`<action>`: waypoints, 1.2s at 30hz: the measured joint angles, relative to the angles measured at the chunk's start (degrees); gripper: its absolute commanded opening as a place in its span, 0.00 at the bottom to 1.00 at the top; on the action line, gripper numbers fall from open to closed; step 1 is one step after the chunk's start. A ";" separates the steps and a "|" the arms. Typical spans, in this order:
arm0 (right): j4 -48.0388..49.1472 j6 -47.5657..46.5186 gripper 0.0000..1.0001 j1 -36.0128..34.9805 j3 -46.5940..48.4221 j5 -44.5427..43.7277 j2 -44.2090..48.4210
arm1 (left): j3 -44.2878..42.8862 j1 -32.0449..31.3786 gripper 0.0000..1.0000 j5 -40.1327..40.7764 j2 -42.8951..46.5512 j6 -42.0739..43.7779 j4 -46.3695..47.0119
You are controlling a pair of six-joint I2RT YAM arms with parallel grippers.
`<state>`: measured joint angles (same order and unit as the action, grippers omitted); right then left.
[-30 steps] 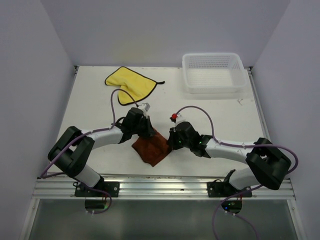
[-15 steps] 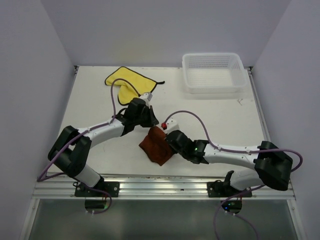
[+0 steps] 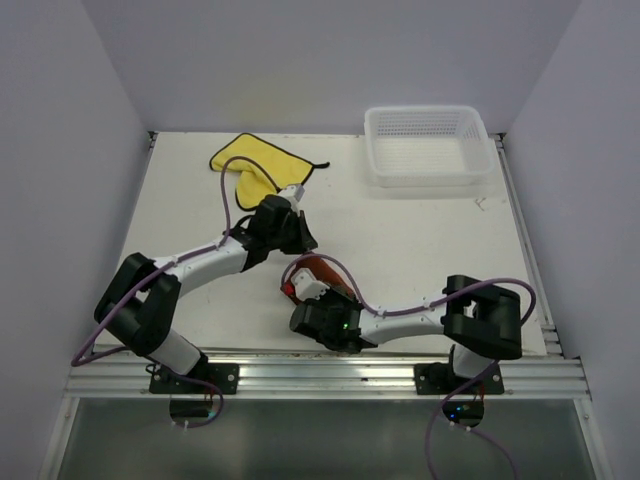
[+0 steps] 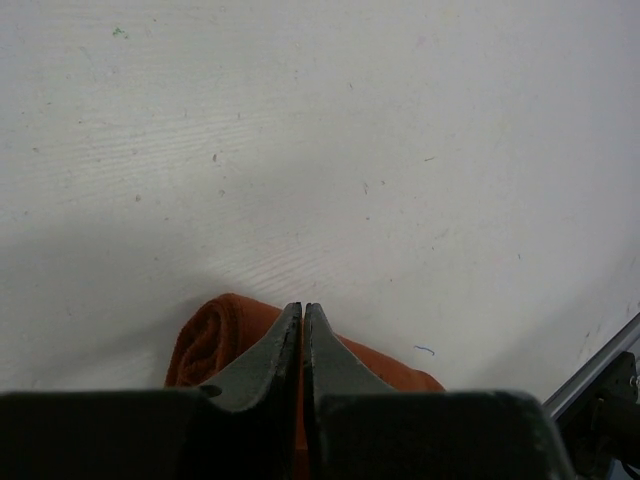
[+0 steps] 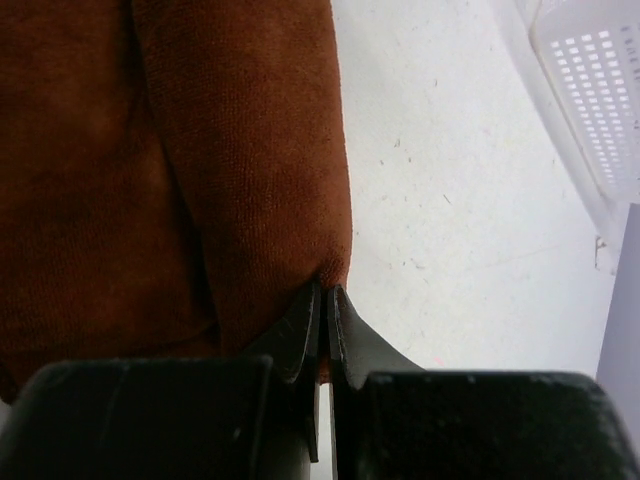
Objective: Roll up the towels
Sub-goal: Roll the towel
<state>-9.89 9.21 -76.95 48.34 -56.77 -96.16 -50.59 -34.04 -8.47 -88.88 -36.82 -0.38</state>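
The rust-brown towel point(image 3: 322, 269) lies mid-table near the front, folded over into a thick roll point(image 5: 200, 150). My right gripper point(image 5: 325, 290) is shut on the roll's near edge, and a bit of cloth shows between its jaws. In the top view the right gripper point(image 3: 307, 290) covers most of this towel. My left gripper point(image 3: 299, 238) hovers just beyond it, shut with nothing in it. In the left wrist view the left gripper point(image 4: 302, 308) points down at the rolled end point(image 4: 214, 335). The yellow towel point(image 3: 262, 166), with dark edging, lies flat at the back left.
A white mesh basket point(image 3: 425, 146) stands at the back right. The metal rail point(image 3: 320, 372) of the table's front edge runs just below the right wrist. A purple cable point(image 3: 228, 205) loops from the left arm over the yellow towel's near corner.
The right arm swung left and toward the front edge, turning the brown towel over into a roll. The left gripper left the towel and drew back toward the far side.
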 measured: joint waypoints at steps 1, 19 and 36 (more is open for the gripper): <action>0.02 -0.42 0.00 -0.28 0.02 -0.90 -0.31 | 0.00 0.00 0.08 0.00 0.13 0.00 -0.04; 0.13 -4.94 0.00 -7.48 4.04 -6.36 -8.11 | 7.17 -0.26 0.06 -0.83 3.45 -0.74 2.10; -0.04 -7.17 0.00 -9.22 6.82 -6.75 -11.52 | 12.26 -5.05 0.03 2.01 5.90 -1.70 7.69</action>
<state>-9.93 2.04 -86.17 55.16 -63.53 -107.68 -38.33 -39.09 -6.46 -82.98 -38.52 7.31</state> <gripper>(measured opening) 0.023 0.034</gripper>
